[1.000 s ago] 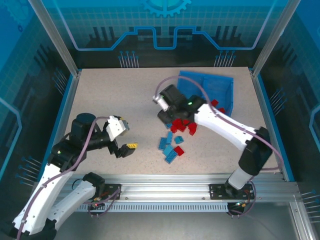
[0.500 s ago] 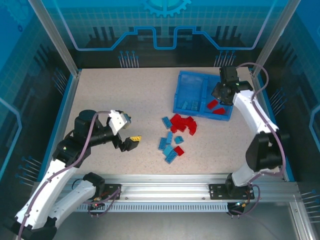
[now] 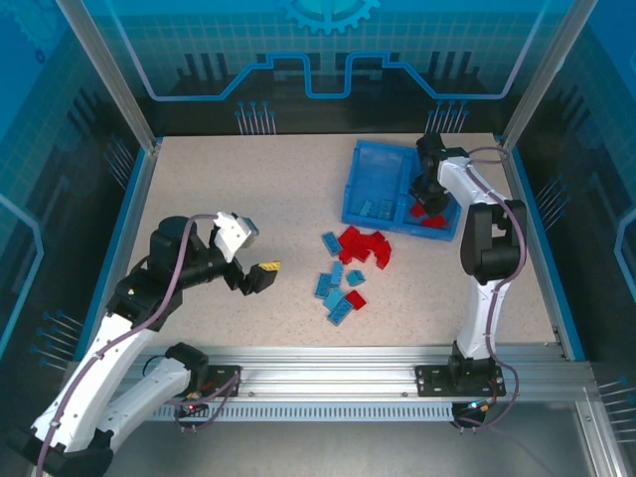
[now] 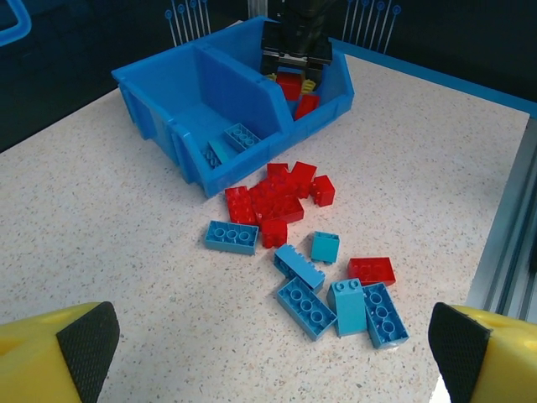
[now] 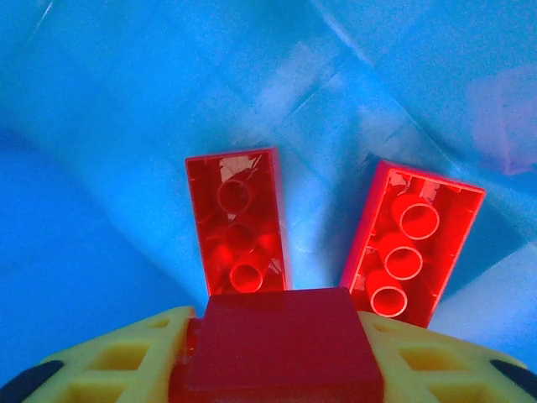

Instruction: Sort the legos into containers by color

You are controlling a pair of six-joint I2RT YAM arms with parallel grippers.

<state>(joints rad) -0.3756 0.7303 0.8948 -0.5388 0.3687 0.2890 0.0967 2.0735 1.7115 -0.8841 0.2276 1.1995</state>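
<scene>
Two robot arms stood at the near edge of a speckled beige table (image 3: 219,189), seen from above. A shallow blue plastic tray (image 3: 383,164) with two compartments lay at the far right, and the right gripper (image 3: 429,199) was lowered into its right compartment. A cluster of red studded plastic bricks (image 3: 363,246) and, just nearer, scattered light blue studded plastic bricks (image 3: 338,293) lay loose on the table between the tray and the arms. The left gripper (image 3: 260,274) hung well to their left, spread wide and holding nothing. The left wrist camera showed the left gripper (image 4: 270,336) with its yellow fingers (image 4: 59,357) far apart above the table. Beyond them lay the loose red bricks (image 4: 277,197) and blue bricks (image 4: 336,302), then the tray (image 4: 226,80), with blue pieces in its left compartment and red pieces in its right. The right wrist camera showed the right gripper (image 5: 281,336) clasping a dark red plastic brick (image 5: 281,357) between yellow fingers (image 5: 126,361), just above two upturned red bricks (image 5: 239,227) on the tray floor (image 5: 101,126).
</scene>
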